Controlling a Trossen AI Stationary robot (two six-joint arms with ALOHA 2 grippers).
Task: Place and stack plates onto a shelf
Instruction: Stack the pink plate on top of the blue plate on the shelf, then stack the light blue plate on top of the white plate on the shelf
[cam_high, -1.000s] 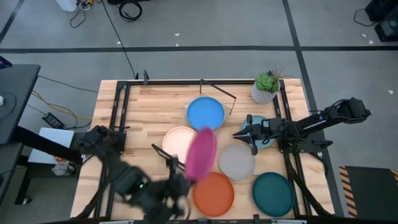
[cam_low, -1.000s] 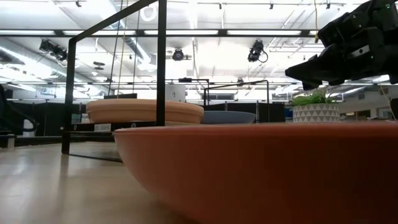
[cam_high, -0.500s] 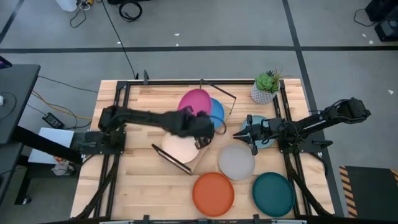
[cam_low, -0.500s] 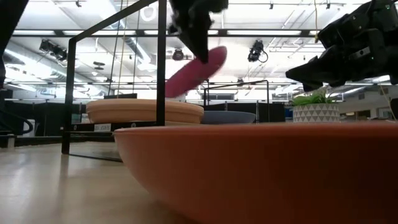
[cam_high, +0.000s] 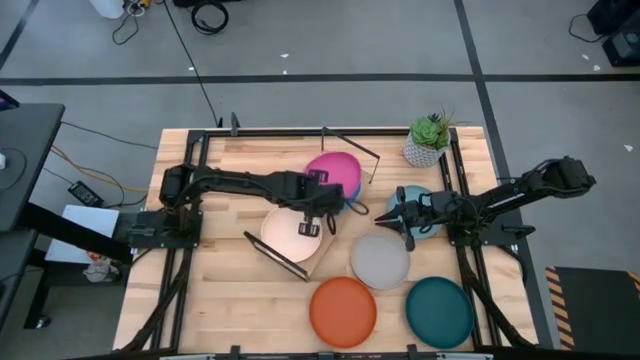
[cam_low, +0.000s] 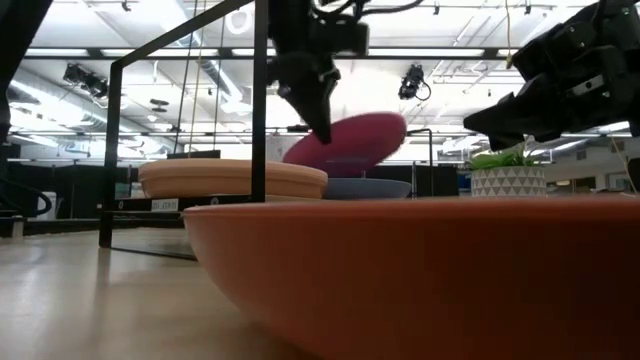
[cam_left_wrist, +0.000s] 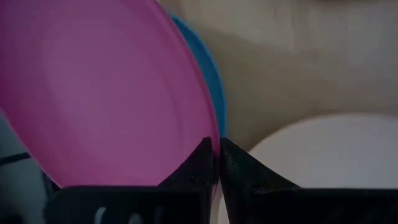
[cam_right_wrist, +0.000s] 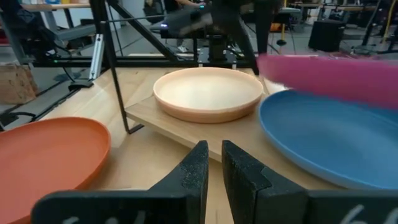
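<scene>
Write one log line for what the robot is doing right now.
left tool: shut on round matte pink plate | above: round blue plate | right tool: waiting

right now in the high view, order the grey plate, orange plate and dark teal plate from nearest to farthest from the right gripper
Measured from the right gripper, at the table's right-middle:
1. Grey plate, just in front of the gripper toward the near edge.
2. Dark teal plate, at the near right corner.
3. Orange plate, at the near edge, left of the teal one. It is only slightly farther than the teal plate.
</scene>
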